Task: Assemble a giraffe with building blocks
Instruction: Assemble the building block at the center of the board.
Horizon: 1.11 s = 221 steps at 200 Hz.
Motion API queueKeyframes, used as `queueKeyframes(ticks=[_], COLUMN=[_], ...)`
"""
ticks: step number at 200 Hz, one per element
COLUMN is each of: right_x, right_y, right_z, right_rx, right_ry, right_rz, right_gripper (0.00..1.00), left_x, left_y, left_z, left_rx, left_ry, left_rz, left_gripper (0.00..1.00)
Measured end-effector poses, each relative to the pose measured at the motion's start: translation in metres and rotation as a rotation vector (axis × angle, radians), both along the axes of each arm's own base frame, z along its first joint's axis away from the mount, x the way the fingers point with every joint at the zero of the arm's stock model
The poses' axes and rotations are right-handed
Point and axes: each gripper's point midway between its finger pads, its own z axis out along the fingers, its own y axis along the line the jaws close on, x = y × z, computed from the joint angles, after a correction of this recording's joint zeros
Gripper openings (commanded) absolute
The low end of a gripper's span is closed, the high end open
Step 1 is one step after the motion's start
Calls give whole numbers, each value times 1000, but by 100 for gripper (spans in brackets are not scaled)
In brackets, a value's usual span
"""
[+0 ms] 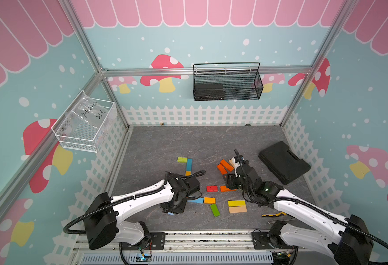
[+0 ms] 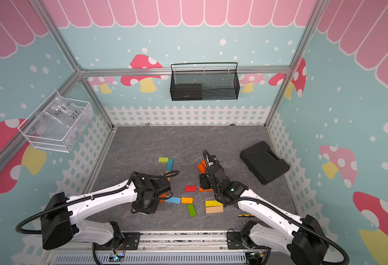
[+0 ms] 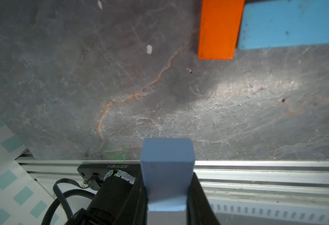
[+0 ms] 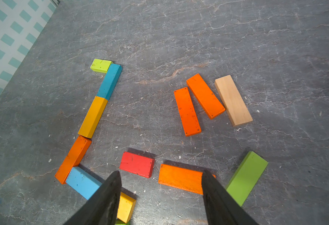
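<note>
Left wrist view: the left tool (image 3: pixel 167 187) is clamped on a slate-blue block (image 3: pixel 167 153), with the grey table (image 3: pixel 82 78) behind it. Over to the right wrist view: the right tool (image 4: pixel 160 173) hangs with its jaws apart, gripping nothing, right by the red block (image 4: pixel 136 164). An orange block (image 4: pixel 180 179) lies just beside the red block, and a tan block (image 4: pixel 232 100) sits well apart from it.
</note>
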Motion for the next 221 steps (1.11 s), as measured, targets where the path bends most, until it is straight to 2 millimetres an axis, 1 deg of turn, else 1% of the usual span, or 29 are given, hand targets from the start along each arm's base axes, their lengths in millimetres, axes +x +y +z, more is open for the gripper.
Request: queueKeyframes(ticks=[11, 47, 78, 113, 129, 150, 168, 191, 221], right_x=[-1, -4, -5, -5, -4, -4, -5, -4, -4], right_y=[-1, -4, -4, -4, -4, -4, -4, -4, -4], right_z=[-2, -7, -5, -5, -5, -5, -5, -6, -6], right_rx=[-4, -10, -5, -5, -5, -5, -5, -6, -6], right_ry=[4, 11, 5, 5, 5, 5, 6, 7, 7], right_rz=[0, 0, 0, 0, 0, 0, 0, 0, 0], right_gripper=[67, 67, 67, 67, 67, 67, 67, 67, 67], left_x=[-1, 4, 7, 6, 3, -3, -6, -6, -3], left_y=[-7, -38, -48, -49, -50, -45, -39, -34, -24], left_z=[-5, -24, -37, -44, -51, -62, -66, -65, -65], left_rx=[-4, -21, -33, -40, -29, 11, 44, 73, 111], left_ry=[-7, -44, -49, -42, -17, 24, 41, 47, 50], left_rz=[-36, -160, -180, -180, -178, -172, -164, -148, -123], left_gripper=[0, 0, 0, 2, 3, 3, 4, 9, 20])
